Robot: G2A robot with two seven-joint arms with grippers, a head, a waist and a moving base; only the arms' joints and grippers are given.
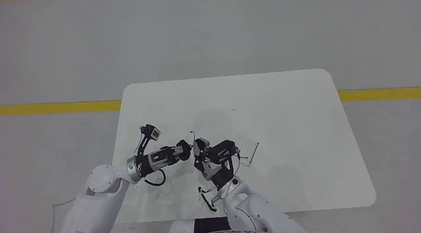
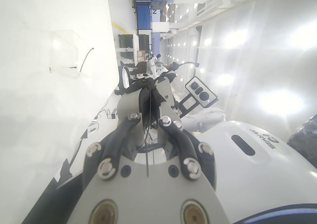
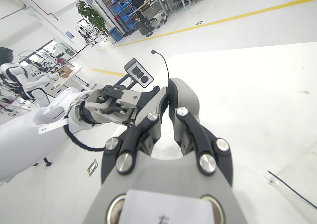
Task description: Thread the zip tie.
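A thin black zip tie (image 3: 165,64) is held above the near part of the white table (image 1: 296,114). My right gripper (image 3: 168,91) is shut on it, and the strap rises from the fingertips to its square head. My left gripper (image 2: 149,91) meets the right one tip to tip and is shut on the same zip tie; the strap's tail (image 2: 148,136) runs back between its fingers towards the wrist. From above, the left gripper (image 1: 186,149) and the right gripper (image 1: 198,149) touch, with the zip tie's head end (image 1: 191,133) sticking up between them.
A clear plastic box (image 2: 66,54) stands on the table just right of the grippers, with another black zip tie (image 2: 85,59) leaning in it, seen from above as a thin black strap (image 1: 255,149). The table's front edge lies close behind the arms.
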